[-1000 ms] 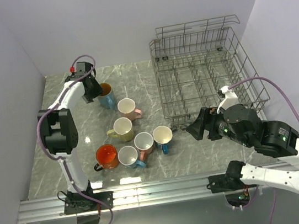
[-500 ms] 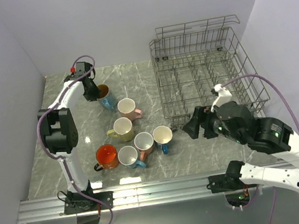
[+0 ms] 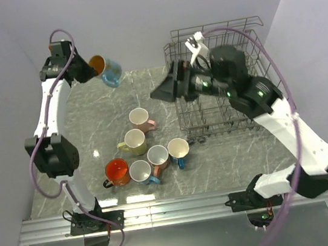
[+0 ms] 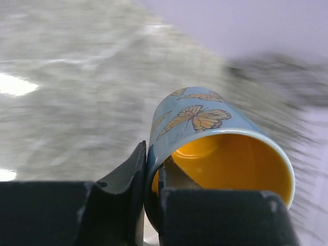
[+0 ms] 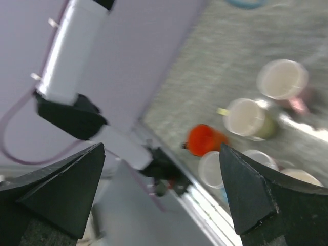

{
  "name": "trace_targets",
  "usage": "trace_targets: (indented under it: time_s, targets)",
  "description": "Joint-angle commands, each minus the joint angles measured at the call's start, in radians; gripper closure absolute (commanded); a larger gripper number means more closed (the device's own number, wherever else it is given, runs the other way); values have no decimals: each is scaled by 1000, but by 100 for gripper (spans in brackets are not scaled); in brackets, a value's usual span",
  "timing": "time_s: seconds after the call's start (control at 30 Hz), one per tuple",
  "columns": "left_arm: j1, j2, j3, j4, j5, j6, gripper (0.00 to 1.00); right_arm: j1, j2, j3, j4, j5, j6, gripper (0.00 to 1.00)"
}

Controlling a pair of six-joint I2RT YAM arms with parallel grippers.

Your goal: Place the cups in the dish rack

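Observation:
My left gripper (image 3: 91, 67) is shut on the rim of a light blue butterfly mug (image 3: 106, 69) with an orange inside. It holds the mug tilted, high above the table's back left. In the left wrist view one finger (image 4: 174, 177) is inside the mug (image 4: 215, 133) and the other is outside. My right gripper (image 3: 164, 90) is open and empty, raised by the left side of the dish rack (image 3: 213, 122). The other cups stand on the table: pink (image 3: 140, 118), yellow-green (image 3: 134, 140), orange (image 3: 116, 172), light blue (image 3: 140, 171), salmon (image 3: 157, 156) and dark blue (image 3: 178, 149).
The right wrist view looks down between its open fingers (image 5: 256, 189) at the orange cup (image 5: 205, 139), the yellow-green cup (image 5: 248, 118), the pink cup (image 5: 283, 79) and the left arm (image 5: 72, 61). Walls close the back and both sides. A metal rail (image 3: 176, 210) runs along the near edge.
My left arm has lifted the butterfly mug off the table, up and back. My right arm has swung up from the front right to the rack's left side.

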Motion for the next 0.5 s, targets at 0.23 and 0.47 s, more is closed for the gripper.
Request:
trace_targets:
  time_s: [0.23,0.47]
  targets:
    - [-28,-397,-312,698,564,-480,100,-158,206,-4,538,-528,390,1]
    - [-82,-460,-430,840,618,-589,100,-166,237,-69,624,-507,437,0]
